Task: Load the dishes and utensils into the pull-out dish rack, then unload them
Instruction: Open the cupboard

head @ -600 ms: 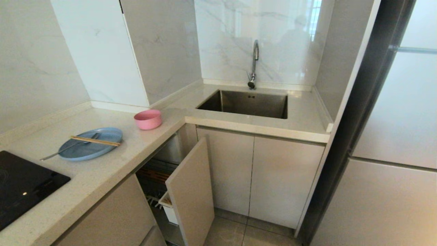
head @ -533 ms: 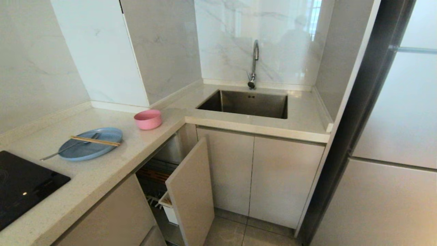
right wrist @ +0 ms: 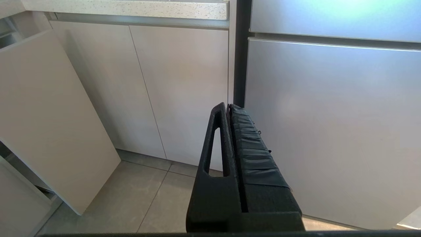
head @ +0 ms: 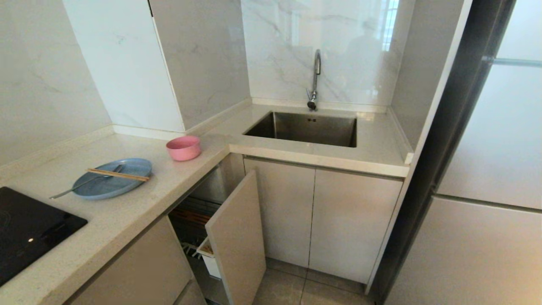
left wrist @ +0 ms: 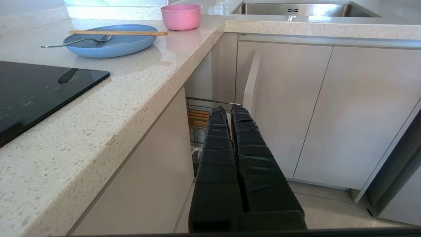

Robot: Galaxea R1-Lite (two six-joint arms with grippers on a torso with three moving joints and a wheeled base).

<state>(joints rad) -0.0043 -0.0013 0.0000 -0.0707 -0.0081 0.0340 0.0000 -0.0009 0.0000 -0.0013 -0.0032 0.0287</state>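
Note:
A pale-blue plate lies on the left counter. Light-wood chopsticks rest across it, and so does a slim silver utensil whose head looks tined. A small pink bowl stands behind the plate, near the counter corner. Below the counter the pull-out dish rack is partly drawn out, with its beige front panel angled into the room. My left gripper is shut and empty, low in front of the rack. My right gripper is shut and empty, facing the cabinets. Neither arm shows in the head view.
A steel sink with a faucet sits in the back counter. A black cooktop is set into the counter's near left. Tall pale panels close off the right side. Grey floor tiles lie before the cabinet doors.

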